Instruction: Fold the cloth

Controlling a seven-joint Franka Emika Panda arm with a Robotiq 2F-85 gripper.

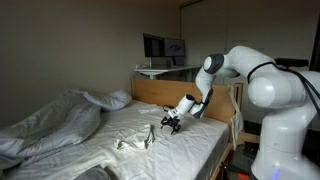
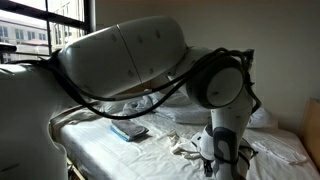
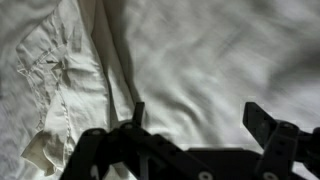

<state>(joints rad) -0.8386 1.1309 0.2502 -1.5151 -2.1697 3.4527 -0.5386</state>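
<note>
A small crumpled white cloth [image 1: 135,140] lies on the white bed sheet, in front of the gripper. In the wrist view the cloth [image 3: 50,95] fills the left side, wrinkled, with a hem along its lower left edge. In an exterior view part of it [image 2: 185,148] shows beside the arm's lower links. My gripper [image 1: 171,122] hovers just above the sheet, to the right of the cloth. Its two black fingers [image 3: 195,118] are spread wide with only bare sheet between them. It holds nothing.
A bunched grey duvet [image 1: 50,125] and a pillow [image 1: 112,99] lie at the far left of the bed. A wooden headboard [image 1: 160,90] stands behind. A blue flat object [image 2: 128,131] lies on the mattress. The robot's white body [image 2: 120,60] blocks much of an exterior view.
</note>
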